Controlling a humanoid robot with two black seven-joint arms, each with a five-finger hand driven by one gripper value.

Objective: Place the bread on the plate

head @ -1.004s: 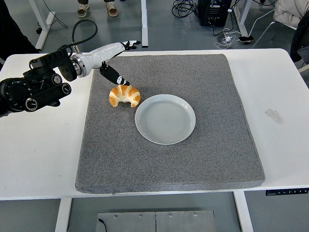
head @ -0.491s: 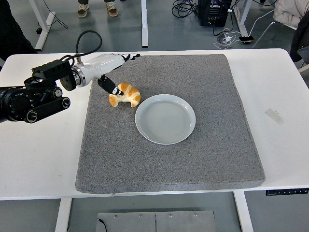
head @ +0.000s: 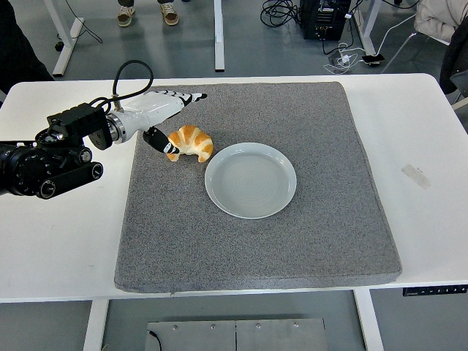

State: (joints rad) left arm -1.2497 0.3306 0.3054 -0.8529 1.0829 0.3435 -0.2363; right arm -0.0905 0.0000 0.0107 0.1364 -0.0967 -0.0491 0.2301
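A golden croissant point(head: 190, 142) lies on the grey mat point(head: 256, 241), just left of and above the empty pale plate point(head: 250, 180). My left hand point(head: 164, 117) reaches in from the left edge with its white palm beside the croissant's left end. The fingers point(head: 186, 97) stretch out past the bread's far side, and the thumb point(head: 157, 140) points down at its left tip. The hand is open and holds nothing. The croissant rests on the mat, apart from the plate's rim. The right arm is out of sight.
The white table point(head: 424, 124) shows around the mat, with a small strip of tape point(head: 415, 175) at the right. At the top are desk legs, cables, a black box on the floor and a person's shoes.
My left arm has drawn back to the left and toward me. The thumb slid from the croissant's top to its left tip. The croissant stayed in place.
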